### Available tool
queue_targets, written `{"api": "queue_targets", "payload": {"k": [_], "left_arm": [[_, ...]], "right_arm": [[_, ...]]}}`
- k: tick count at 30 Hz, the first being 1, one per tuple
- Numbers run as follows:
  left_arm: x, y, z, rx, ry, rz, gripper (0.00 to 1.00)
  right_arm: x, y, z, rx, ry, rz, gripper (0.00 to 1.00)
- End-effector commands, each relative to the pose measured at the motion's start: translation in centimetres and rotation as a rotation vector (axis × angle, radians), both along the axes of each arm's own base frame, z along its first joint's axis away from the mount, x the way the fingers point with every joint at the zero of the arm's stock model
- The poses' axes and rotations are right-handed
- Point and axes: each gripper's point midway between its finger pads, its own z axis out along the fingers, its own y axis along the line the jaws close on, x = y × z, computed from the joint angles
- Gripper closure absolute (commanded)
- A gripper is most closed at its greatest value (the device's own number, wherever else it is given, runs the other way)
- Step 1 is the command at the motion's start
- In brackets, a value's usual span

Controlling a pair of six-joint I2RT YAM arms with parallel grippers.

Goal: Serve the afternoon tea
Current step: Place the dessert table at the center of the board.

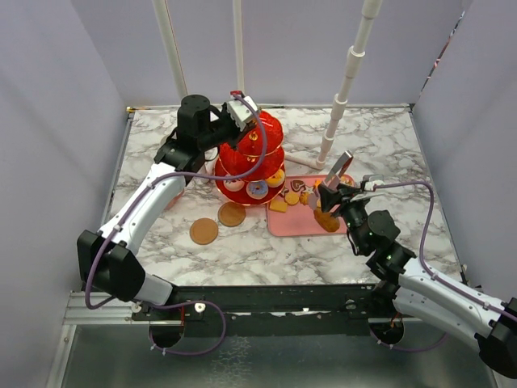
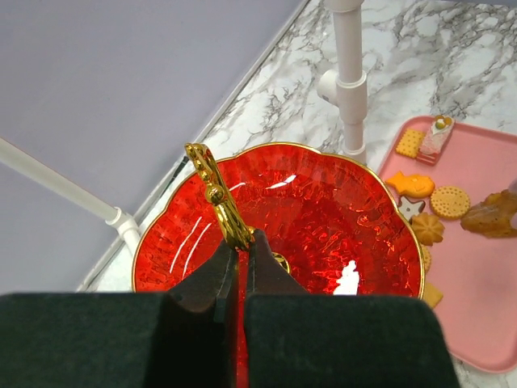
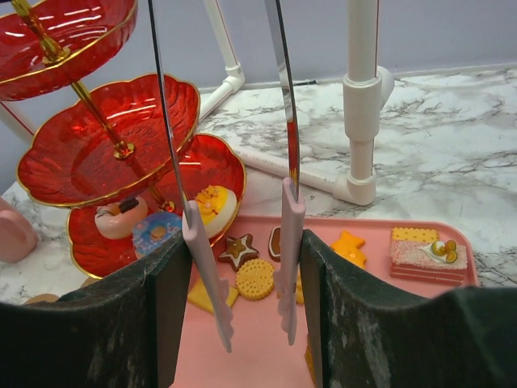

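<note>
The red three-tier stand (image 1: 250, 158) stands at the back middle of the table. My left gripper (image 1: 238, 109) is above it, shut on the gold finial (image 2: 216, 198) over the empty top tier (image 2: 323, 218). My right gripper (image 1: 327, 198) is shut on metal tongs (image 3: 287, 234) with pink tips, held spread with nothing between them, over the pink tray (image 1: 303, 222). Donuts (image 3: 153, 230) lie on the bottom tier. Cookies (image 3: 255, 277) lie on the tray. Two brown coasters (image 1: 203, 232) lie in front of the stand. A pink mug (image 3: 12, 230) shows at the left edge. The green mug is out of view.
A white pipe frame (image 1: 339, 105) rises behind the tray, with its foot (image 3: 361, 186) on the marble. A cake slice (image 3: 424, 255) and a brown pastry (image 2: 493, 214) lie on the tray. Grey walls enclose the table on three sides.
</note>
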Motion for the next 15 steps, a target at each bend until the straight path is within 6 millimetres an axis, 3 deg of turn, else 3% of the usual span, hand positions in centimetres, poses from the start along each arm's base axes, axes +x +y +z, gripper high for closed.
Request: {"api": "queue_targets", "payload": {"k": [1, 8, 15], "left_arm": [[1.4, -0.5, 5.5, -0.083, -0.178, -0.026, 1.0], [4.4, -0.2, 5.3, -0.082, -0.188, 0.002, 1.0], [6.2, 0.4, 4.0, -0.084, -0.177, 0.022, 1.0]], "right_arm": [[-0.1, -0.6, 0.6, 0.017, -0.024, -0.027, 0.46], [-0.2, -0.8, 0.0, 0.014, -0.013, -0.031, 0.46], [-0.1, -0.9, -0.3, 0.009, -0.005, -0.039, 0.46]]}}
